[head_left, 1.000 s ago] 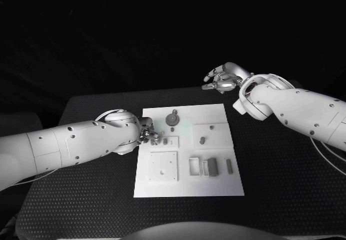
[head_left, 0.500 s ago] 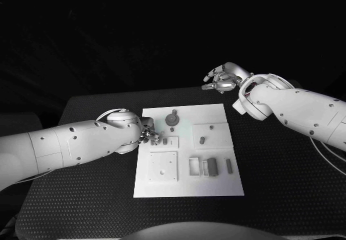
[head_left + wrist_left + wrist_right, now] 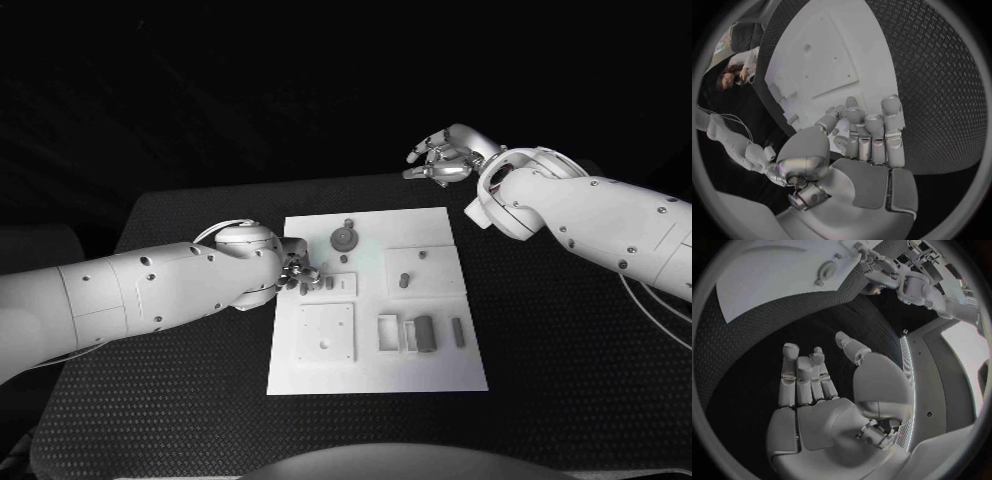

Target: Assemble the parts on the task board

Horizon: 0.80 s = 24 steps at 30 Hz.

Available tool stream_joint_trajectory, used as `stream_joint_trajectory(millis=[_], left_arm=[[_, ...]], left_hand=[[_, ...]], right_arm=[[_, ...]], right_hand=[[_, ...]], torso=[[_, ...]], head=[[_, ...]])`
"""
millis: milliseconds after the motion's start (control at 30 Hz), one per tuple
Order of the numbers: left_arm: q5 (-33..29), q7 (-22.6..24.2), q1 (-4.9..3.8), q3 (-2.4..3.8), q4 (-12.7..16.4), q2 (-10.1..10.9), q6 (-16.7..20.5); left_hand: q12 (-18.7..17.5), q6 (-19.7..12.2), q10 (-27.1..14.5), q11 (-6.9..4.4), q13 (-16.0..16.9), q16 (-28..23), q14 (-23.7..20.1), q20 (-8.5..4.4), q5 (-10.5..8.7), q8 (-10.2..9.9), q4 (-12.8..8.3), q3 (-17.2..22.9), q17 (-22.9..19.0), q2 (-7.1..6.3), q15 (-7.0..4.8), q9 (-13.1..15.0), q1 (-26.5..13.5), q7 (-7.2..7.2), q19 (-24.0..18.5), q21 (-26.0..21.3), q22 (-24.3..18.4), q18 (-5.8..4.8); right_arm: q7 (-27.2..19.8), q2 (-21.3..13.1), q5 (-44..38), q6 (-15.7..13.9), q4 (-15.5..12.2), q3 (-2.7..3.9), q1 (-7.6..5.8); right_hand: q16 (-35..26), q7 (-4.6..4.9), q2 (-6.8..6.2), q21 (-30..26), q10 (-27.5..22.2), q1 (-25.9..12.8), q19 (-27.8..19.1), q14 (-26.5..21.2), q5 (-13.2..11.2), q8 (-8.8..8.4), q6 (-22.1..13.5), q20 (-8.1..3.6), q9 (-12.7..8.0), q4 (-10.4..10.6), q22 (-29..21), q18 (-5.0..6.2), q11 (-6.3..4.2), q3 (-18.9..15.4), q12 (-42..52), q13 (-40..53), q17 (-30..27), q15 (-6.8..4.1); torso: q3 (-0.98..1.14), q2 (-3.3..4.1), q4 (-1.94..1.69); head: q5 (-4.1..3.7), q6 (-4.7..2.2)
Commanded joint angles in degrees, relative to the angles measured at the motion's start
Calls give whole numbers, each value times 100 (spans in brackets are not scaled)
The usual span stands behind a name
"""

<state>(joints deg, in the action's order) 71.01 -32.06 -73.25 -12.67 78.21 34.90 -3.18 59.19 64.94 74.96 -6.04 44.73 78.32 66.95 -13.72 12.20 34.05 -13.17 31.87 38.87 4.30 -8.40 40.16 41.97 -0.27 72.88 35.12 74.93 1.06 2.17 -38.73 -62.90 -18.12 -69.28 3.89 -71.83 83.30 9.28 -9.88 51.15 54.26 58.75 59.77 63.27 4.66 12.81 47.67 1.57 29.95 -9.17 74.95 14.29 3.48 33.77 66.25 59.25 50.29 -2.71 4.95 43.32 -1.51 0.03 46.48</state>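
Your left arm enters from the left, and its robot hand rests at the left edge of the board, near the upper row of parts. In the left wrist view the fingers of this hand are curled together over the board's edge, their tips bunched around a small part; whether the part is actually gripped or merely touched you cannot tell, since the fingertips hide the contact. The board lies flat in the middle of the table. Reading across it from the left: a square plate in the lower left section, a round disc part near the top edge, a pair of small upright parts just beside the left hand's fingers, two small parts in the upper right section, and a row of rectangular parts in the lower right section, with a slim bar at its right end. Your right arm enters from the right. Its robot hand is raised beyond the far right corner of the board, well apart from it; in the right wrist view the right fingers are extended and loosely apart, with nothing held.
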Motion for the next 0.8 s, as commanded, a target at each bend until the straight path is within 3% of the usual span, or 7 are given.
stream_joint_trajectory(millis=[33,167,533,567,600,633,800], left_arm=[[-143,45,27,-14,3,-21,-169],[-150,46,27,-14,-7,-10,-150],[-188,65,27,-14,-36,-4,-16],[-188,66,27,-14,-45,0,-2],[-189,69,27,-13,-53,4,25],[-189,72,27,-13,-61,8,57],[-193,84,27,-11,-73,38,178]], left_hand=[[-39,-75,-2,-10,-3,-44,-56,-6,-123,-38,57,-32,8,-124,-7,-33,-139,9,-63,-23,91,198],[-56,-112,-24,-6,-1,-62,-71,-13,-328,-42,137,-35,15,-193,-19,-69,-239,19,-80,-42,88,200],[-67,-179,-53,7,4,-76,-90,-23,-378,-65,202,-43,21,-252,-34,-105,-318,38,-93,-57,88,202],[-68,-188,-59,11,7,-81,-95,-27,-429,-65,223,-45,22,-270,-39,-113,-337,41,-96,-61,87,203],[-69,-195,-68,14,12,-85,-101,-35,-645,-61,253,-45,25,-300,-46,-123,-356,41,-98,-67,87,205],[-69,-199,-72,13,15,-87,-102,-39,-728,-58,271,-41,27,-324,-52,-130,-361,43,-100,-71,87,205],[-86,-240,-112,24,20,-111,-129,-49,-895,-59,334,-46,23,-439,-68,-147,-398,57,-118,-92,83,203]], right_arm=[[-56,1,-9,63,-4,3,3],[-56,0,-7,63,2,3,3],[-56,6,-6,63,4,3,3],[-56,6,-6,63,6,3,3],[-56,7,-6,63,8,3,4],[-56,7,-3,64,9,3,4],[-56,9,0,68,15,3,8]], right_hand=[[-30,56,6,-34,-43,-47,18,-25,-15,-21,0,-37,-8,33,102,71,-5,10,34,-8,-9,-2],[-30,57,6,-34,-44,-47,18,-25,-15,-21,-1,-36,-9,33,101,71,-5,10,34,-8,-9,-2],[-31,57,5,-35,-46,-49,17,-27,-15,-22,-3,-36,-10,34,101,71,-5,9,34,-10,-10,-1],[-31,57,5,-35,-46,-49,17,-27,-15,-22,-3,-36,-10,34,101,71,-5,9,34,-10,-10,-1],[-31,57,6,-36,-46,-49,17,-27,-15,-22,-3,-36,-10,35,101,71,-5,9,34,-10,-10,-1],[-31,57,6,-36,-46,-49,17,-27,-15,-22,-4,-36,-10,35,101,71,-5,9,34,-10,-10,-1],[-31,58,6,-36,-47,-50,17,-27,-15,-21,-4,-36,-10,35,101,71,-4,9,34,-10,-10,-1]], torso=[[3,1,1],[1,3,5],[-4,4,-3],[-5,4,-1],[-5,4,-1],[-5,4,1],[-3,5,5]], head=[[2,-5],[4,-5],[6,-8],[7,-7],[7,-7],[7,-8],[10,-11]])
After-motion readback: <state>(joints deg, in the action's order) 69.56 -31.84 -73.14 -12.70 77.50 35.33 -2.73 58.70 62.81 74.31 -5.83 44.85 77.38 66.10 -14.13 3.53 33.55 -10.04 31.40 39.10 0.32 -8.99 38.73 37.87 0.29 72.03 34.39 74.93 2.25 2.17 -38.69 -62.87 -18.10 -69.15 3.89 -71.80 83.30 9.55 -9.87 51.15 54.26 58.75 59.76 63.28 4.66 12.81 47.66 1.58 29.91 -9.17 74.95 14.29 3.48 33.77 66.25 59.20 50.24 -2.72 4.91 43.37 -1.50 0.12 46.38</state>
